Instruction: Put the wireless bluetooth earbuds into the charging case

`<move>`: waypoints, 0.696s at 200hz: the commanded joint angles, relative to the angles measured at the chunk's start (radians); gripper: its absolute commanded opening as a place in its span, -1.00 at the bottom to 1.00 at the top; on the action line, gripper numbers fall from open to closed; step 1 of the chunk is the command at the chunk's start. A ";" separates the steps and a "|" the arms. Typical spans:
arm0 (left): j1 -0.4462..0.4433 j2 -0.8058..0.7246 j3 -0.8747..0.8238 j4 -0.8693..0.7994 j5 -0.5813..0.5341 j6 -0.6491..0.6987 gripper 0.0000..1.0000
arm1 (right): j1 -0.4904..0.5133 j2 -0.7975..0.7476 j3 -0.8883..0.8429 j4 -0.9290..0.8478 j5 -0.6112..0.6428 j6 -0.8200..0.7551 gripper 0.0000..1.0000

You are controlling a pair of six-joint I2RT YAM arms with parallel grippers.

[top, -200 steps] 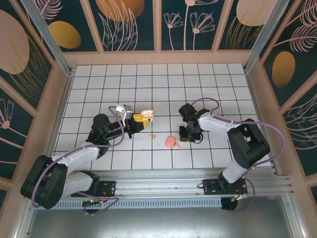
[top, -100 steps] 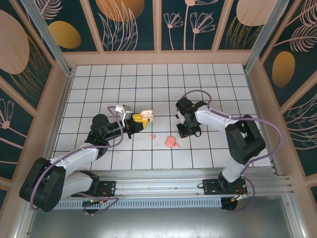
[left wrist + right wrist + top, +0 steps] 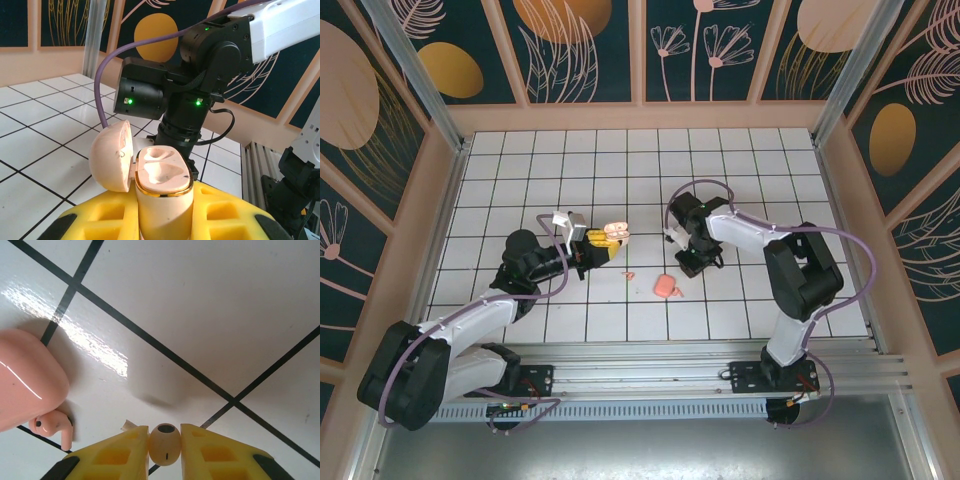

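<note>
Because the right fingers (image 3: 125,450) pinch the earbud (image 3: 165,443) by its smooth, rounded peach-cream bulb just above the glossy tiled bench (image 3: 210,315), it could squirt out or twist. Farther off, the yellow plastic left fingers (image 3: 225,215) clamp the oval case (image 3: 162,175), hinged open; its moulded wells look snug, so a tilted bud might jam.

The bench (image 3: 620,160), of glossy white square tiles with thin black grid lines, is framed on three sides by a pale peach wooden border (image 3: 640,116). Dark teal wall panels (image 3: 590,50) printed with peach and gold plant motifs stand above it. Silver aluminium posts (image 3: 415,70) rise at both far corners. A silver aluminium rail (image 3: 650,365) runs along the near edge. Light leaves a bright glare patch (image 3: 95,342) on one tile.
</note>
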State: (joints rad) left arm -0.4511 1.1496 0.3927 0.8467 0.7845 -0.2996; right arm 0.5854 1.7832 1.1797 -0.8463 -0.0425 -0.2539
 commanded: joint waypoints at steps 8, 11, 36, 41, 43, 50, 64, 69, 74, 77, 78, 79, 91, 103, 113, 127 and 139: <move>-0.003 -0.011 0.031 0.004 0.020 0.019 -0.76 | 0.010 0.028 0.034 -0.037 0.039 -0.090 -0.56; -0.003 -0.011 0.031 0.004 0.020 0.020 -0.75 | 0.009 0.031 0.036 -0.038 0.041 -0.093 -0.55; -0.003 -0.015 0.032 -0.001 0.022 0.021 -0.76 | 0.013 0.038 0.043 -0.028 0.042 -0.144 -0.55; -0.002 -0.016 0.032 -0.003 0.022 0.023 -0.76 | 0.014 0.039 0.044 -0.025 0.041 -0.154 -0.55; -0.003 -0.017 0.032 -0.004 0.022 0.024 -0.76 | 0.013 0.040 0.044 -0.025 0.041 -0.157 -0.55; -0.003 -0.020 0.032 -0.006 0.019 0.024 -0.76 | 0.016 0.044 0.045 -0.022 0.045 -0.169 -0.55; -0.003 -0.025 0.033 -0.009 0.017 0.028 -0.76 | 0.016 0.053 0.050 -0.014 0.052 -0.190 -0.54; -0.003 -0.025 0.032 -0.009 0.015 0.029 -0.76 | 0.016 0.055 0.050 -0.011 0.052 -0.197 -0.54; -0.003 -0.025 0.033 -0.011 0.017 0.030 -0.76 | 0.015 0.060 0.052 -0.009 0.049 -0.206 -0.54; -0.003 -0.025 0.035 -0.013 0.017 0.031 -0.76 | 0.017 0.061 0.053 -0.007 0.048 -0.211 -0.55; -0.003 -0.025 0.035 -0.012 0.017 0.030 -0.76 | 0.017 0.061 0.054 -0.007 0.048 -0.213 -0.55; -0.003 -0.025 0.035 -0.012 0.018 0.030 -0.76 | 0.017 0.062 0.054 -0.007 0.047 -0.214 -0.54; -0.003 -0.024 0.035 -0.012 0.017 0.031 -0.76 | 0.020 0.069 0.055 -0.001 0.043 -0.230 -0.54; -0.003 -0.024 0.034 -0.012 0.017 0.030 -0.76 | 0.025 0.074 0.055 0.004 0.042 -0.248 -0.54; -0.003 -0.025 0.032 -0.012 0.016 0.030 -0.76 | 0.031 0.076 0.055 0.011 0.043 -0.271 -0.54; -0.003 -0.026 0.032 -0.013 0.015 0.031 -0.76 | 0.038 0.079 0.057 0.018 0.044 -0.305 -0.54; -0.003 -0.026 0.032 -0.015 0.015 0.033 -0.76 | 0.041 0.080 0.063 0.020 0.043 -0.336 -0.54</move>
State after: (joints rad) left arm -0.4511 1.1431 0.3969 0.8314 0.7845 -0.2890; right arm 0.6125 1.8484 1.2091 -0.8375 -0.0151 -0.5018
